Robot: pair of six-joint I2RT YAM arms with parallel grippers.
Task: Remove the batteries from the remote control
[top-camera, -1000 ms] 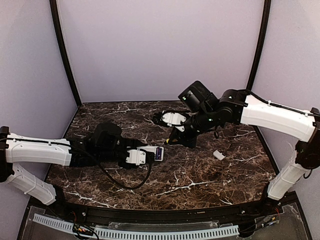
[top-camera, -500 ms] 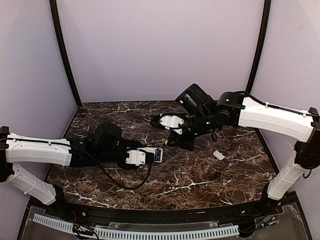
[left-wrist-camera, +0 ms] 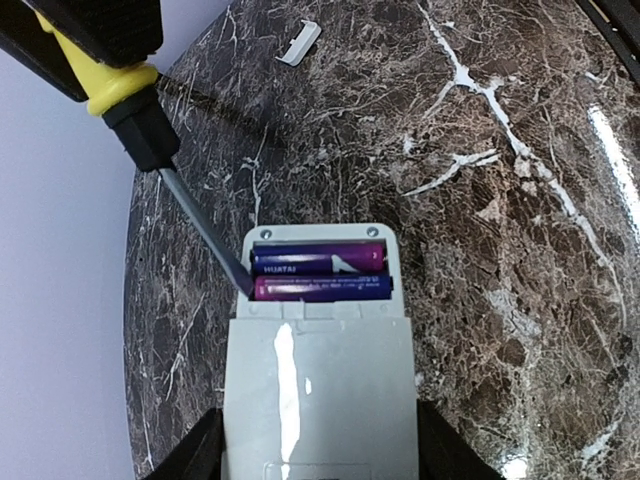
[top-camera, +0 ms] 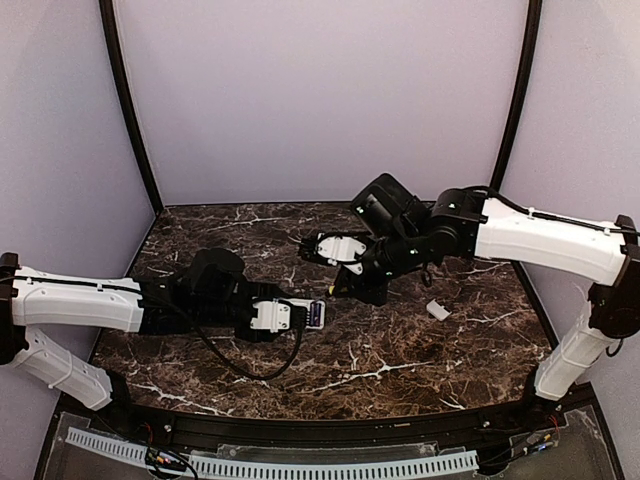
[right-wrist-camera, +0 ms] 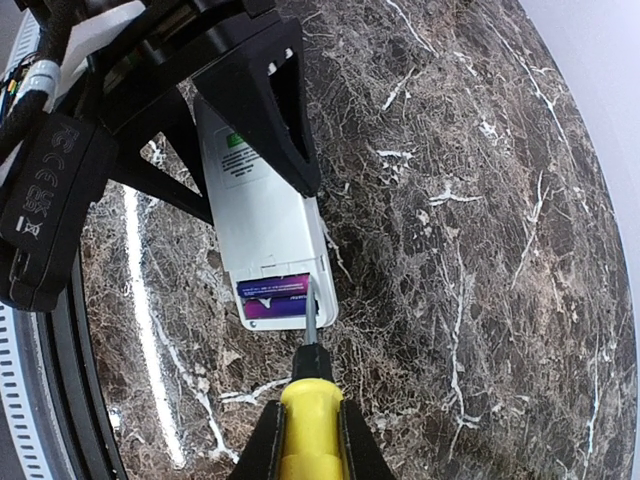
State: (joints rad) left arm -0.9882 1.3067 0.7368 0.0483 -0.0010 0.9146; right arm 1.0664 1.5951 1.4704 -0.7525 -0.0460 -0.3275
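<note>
My left gripper (top-camera: 272, 314) is shut on the white remote control (left-wrist-camera: 318, 390), back side up, its battery bay open. Two purple batteries (left-wrist-camera: 320, 275) lie side by side in the bay; they also show in the right wrist view (right-wrist-camera: 275, 297) and from above (top-camera: 316, 311). My right gripper (right-wrist-camera: 308, 445) is shut on a yellow-handled screwdriver (right-wrist-camera: 310, 420). The screwdriver's shaft (left-wrist-camera: 205, 235) reaches down into the bay, its tip at the left end of the batteries. In the top view the right gripper (top-camera: 350, 272) sits just right of and behind the remote (top-camera: 300, 311).
The small white cover piece (top-camera: 437, 309) lies on the dark marble table (top-camera: 400, 350) to the right; it also shows in the left wrist view (left-wrist-camera: 299, 43). Purple walls and black posts enclose the table on three sides.
My right arm has moved only slightly, keeping the screwdriver tip at the battery bay. The left arm and remote have moved slightly down.
</note>
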